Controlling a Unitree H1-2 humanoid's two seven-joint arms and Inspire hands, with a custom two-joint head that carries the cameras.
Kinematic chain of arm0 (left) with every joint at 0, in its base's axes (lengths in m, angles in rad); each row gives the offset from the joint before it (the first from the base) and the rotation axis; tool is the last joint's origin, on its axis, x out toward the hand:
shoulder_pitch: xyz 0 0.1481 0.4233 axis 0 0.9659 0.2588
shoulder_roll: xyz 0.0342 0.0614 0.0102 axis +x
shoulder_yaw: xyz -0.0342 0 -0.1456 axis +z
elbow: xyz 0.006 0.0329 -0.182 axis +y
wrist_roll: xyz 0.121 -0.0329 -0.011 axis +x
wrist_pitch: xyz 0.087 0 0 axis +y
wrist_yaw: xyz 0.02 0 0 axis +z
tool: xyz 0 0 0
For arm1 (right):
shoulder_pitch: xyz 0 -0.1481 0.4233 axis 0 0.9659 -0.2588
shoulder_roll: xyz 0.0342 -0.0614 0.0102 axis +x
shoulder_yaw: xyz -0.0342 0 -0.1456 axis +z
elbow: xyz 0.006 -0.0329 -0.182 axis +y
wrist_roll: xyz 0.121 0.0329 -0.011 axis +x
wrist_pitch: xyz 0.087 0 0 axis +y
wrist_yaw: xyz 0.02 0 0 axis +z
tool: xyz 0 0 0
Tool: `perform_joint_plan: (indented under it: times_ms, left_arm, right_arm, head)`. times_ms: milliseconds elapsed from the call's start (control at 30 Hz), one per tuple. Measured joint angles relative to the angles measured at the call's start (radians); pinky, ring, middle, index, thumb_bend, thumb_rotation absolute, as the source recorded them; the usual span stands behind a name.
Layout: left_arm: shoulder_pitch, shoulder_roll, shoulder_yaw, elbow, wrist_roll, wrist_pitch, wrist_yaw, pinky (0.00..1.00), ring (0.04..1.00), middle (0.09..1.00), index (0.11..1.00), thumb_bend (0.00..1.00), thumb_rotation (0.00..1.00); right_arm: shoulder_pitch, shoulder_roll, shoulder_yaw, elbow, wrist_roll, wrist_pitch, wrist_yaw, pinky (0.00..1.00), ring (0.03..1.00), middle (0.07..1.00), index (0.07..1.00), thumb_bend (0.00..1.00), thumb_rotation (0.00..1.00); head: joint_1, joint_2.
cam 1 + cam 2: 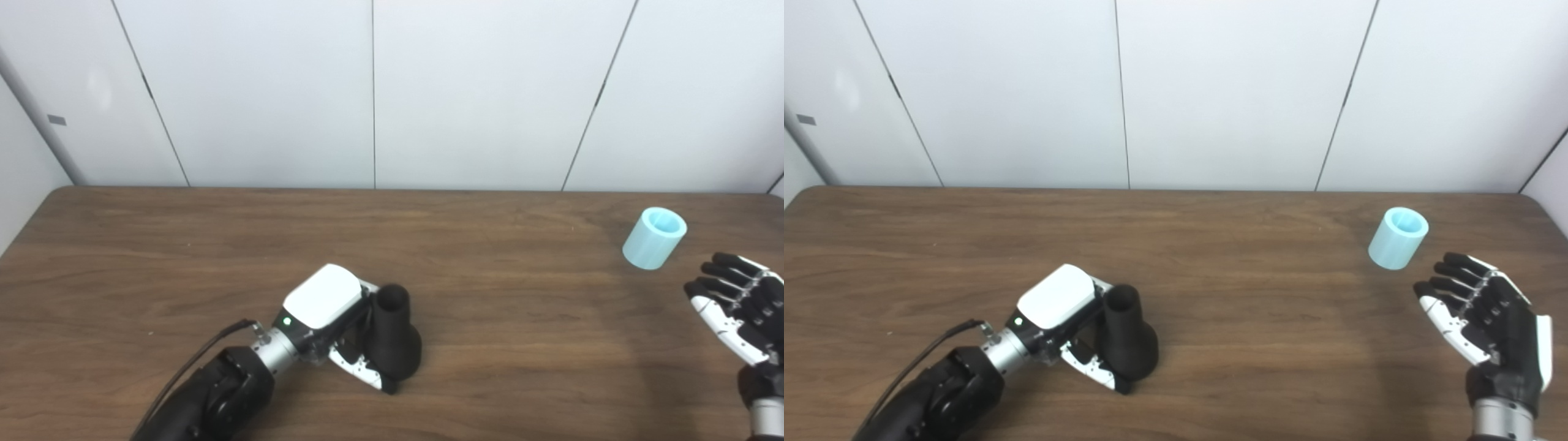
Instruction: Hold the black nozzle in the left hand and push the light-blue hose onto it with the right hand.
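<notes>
A: Left portion. What does the left hand (1059, 318) do?

B: Its fingers wrap the black nozzle (1127, 340), which stands on the desk (1243, 318) with its narrow open neck up and its flared base down. The hand comes in from the side, the thumb low at the base.

A: How is the nozzle likely to handle?

B: It looks like a stiff, light moulded part with a matt skin, so slip seems unlikely. A hold on the wide lower body leaves the neck free for the hose.

A: Right portion. Where is the light-blue hose (1398, 237)?

B: Toward the far right of the desk, well apart from the nozzle. It is a short, thick-walled tube section, standing upright, with its open end up.

A: And the right hand (1488, 312)?

B: Spread and empty, palm turned inward, near the hose on the near side but not touching it.

A: Where should it be taken?

B: Probably around the outer wall, mid-length, leaving one end open. It looks light; whether the wall yields cannot be told.

A: Surroundings?

B: A dark wood-grain desk, smooth and level, before plain white wall panels (1225, 92) with thin seams.
</notes>
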Motion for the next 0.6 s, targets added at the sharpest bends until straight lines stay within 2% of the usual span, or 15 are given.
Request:
perform_joint_plan:
  times_ms: [100,167,233,267,333,367,400,433,500,533,567,600]
  left_arm:
    - [-0.009,-0.008,-0.017,0.022,0.032,-0.023,0.040,0.32,0.401,0.442,0.527,0.50,0.00]
    - [-0.015,-0.015,-0.029,0.032,0.051,-0.024,0.056,0.33,0.412,0.437,0.524,0.50,0.00]
    - [-0.028,-0.021,-0.047,0.055,0.076,-0.038,0.088,0.34,0.416,0.434,0.517,0.50,0.00]
    - [-0.035,-0.022,-0.055,0.066,0.091,-0.042,0.105,0.35,0.414,0.431,0.513,0.50,0.00]
    - [-0.047,-0.022,-0.069,0.094,0.116,-0.051,0.149,0.34,0.408,0.428,0.521,0.50,0.00]
    - [-0.051,-0.021,-0.074,0.106,0.123,-0.052,0.167,0.34,0.407,0.426,0.523,0.50,0.00]
    - [-0.053,-0.020,-0.076,0.112,0.126,-0.053,0.176,0.34,0.407,0.425,0.523,0.50,0.00]
    - [-0.055,-0.020,-0.080,0.123,0.126,-0.054,0.189,0.35,0.408,0.423,0.522,0.50,0.00]
    - [-0.055,-0.018,-0.086,0.128,0.126,-0.055,0.204,0.35,0.409,0.419,0.520,0.50,0.00]
    - [-0.055,-0.016,-0.089,0.131,0.126,-0.056,0.211,0.35,0.406,0.415,0.514,0.50,0.00]
    - [-0.055,-0.014,-0.092,0.133,0.126,-0.057,0.217,0.35,0.405,0.415,0.513,0.50,0.00]
    - [-0.057,-0.010,-0.097,0.136,0.126,-0.058,0.225,0.35,0.406,0.414,0.510,0.50,0.00]
  right_arm:
    - [-0.002,0.000,-0.008,-0.016,-0.022,0.012,-0.019,0.48,0.568,0.598,0.584,0.30,0.07]
    - [-0.013,0.003,-0.017,-0.017,-0.034,0.025,-0.038,0.48,0.564,0.592,0.583,0.35,0.21]
    - [-0.029,0.010,-0.032,-0.017,-0.048,0.025,-0.061,0.48,0.563,0.593,0.582,0.46,0.33]
    - [-0.038,0.012,-0.038,-0.016,-0.056,0.025,-0.073,0.49,0.570,0.595,0.586,0.55,0.38]
    - [-0.056,0.012,-0.048,-0.012,-0.072,0.023,-0.089,0.53,0.602,0.618,0.609,0.67,0.42]
    - [-0.066,0.010,-0.053,-0.006,-0.078,0.022,-0.097,0.56,0.626,0.640,0.628,0.72,0.43]
    - [-0.075,0.008,-0.056,0.001,-0.086,0.022,-0.101,0.59,0.660,0.680,0.678,0.74,0.43]
    - [-0.086,0.003,-0.056,0.014,-0.095,0.020,-0.103,0.66,0.728,0.754,0.756,0.79,0.44]
    - [-0.099,-0.015,-0.053,0.053,-0.101,0.019,-0.097,0.74,0.811,0.839,0.842,0.90,0.47]
    - [-0.106,-0.031,-0.052,0.076,-0.102,0.021,-0.090,0.80,0.847,0.861,0.879,0.96,0.49]
    - [-0.113,-0.044,-0.050,0.094,-0.105,0.022,-0.085,0.81,0.852,0.863,0.883,0.97,0.49]
    - [-0.122,-0.061,-0.046,0.110,-0.109,0.027,-0.079,0.83,0.865,0.869,0.897,0.99,0.49]
  head:
    - [-0.009,-0.003]
    - [-0.011,-0.003]
    - [-0.015,-0.005]
    - [-0.021,-0.006]
    - [-0.044,-0.012]
    - [-0.044,-0.012]
    - [-0.060,-0.015]
    - [-0.092,-0.018]
    - [-0.127,-0.023]
    - [-0.129,-0.025]
    - [-0.129,-0.025]
    - [-0.161,-0.031]
